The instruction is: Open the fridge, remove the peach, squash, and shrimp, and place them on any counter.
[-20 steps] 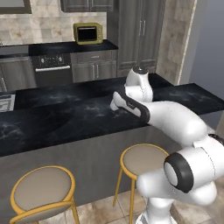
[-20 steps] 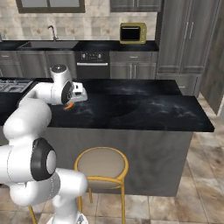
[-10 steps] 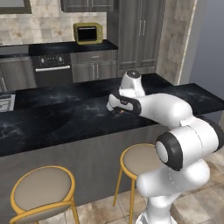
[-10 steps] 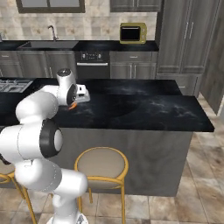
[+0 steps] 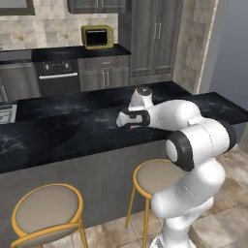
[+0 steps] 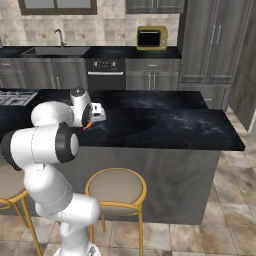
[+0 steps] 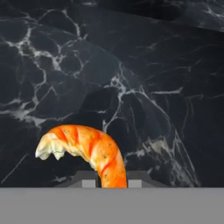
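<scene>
Long black marble table (image 5: 58,131) across the middle, with two yellow-framed stools (image 5: 46,210) on the near side. Tool (image 7: 111,183) low over the table's near part, clamped on the curved orange shrimp (image 7: 87,151).

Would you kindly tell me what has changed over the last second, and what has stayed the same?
The arm has folded in over the counter, and the gripper has shifted only slightly, staying low over the near part of the slab. The shrimp is still held between the fingers; nothing was let go. The counter, the stools and the microwave behind have not moved.
</scene>
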Controlling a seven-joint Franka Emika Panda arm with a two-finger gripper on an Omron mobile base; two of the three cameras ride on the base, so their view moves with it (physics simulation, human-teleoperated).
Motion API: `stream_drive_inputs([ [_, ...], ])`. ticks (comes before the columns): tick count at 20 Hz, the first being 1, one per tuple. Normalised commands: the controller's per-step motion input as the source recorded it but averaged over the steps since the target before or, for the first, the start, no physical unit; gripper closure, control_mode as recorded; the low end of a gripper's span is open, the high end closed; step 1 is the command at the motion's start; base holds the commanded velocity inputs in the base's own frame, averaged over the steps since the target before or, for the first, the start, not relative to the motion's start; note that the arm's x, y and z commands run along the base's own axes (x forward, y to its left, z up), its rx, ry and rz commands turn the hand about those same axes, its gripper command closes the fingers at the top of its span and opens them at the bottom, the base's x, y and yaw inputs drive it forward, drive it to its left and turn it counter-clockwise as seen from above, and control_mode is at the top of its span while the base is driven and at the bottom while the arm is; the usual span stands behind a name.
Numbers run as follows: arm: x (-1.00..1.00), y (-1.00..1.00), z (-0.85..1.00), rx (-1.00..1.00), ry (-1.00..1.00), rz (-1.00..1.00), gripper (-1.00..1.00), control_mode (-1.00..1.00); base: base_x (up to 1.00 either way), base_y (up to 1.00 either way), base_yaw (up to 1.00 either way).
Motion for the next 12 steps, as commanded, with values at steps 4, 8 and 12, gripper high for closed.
stream_drive_inputs([
  [4, 0.31, 0.00, -0.43, 0.00, -0.03, 0.00, 1.00, -1.00, 0.00, 0.00, 0.00],
  [8, 0.21, 0.00, -0.13, 0.00, 0.00, 0.00, -1.00, -1.00, 0.00, 0.00, 0.00],
  [12, 0.21, 0.07, 0.00, 0.00, -0.01, 0.00, -1.00, -1.00, 0.00, 0.00, 0.00],
])
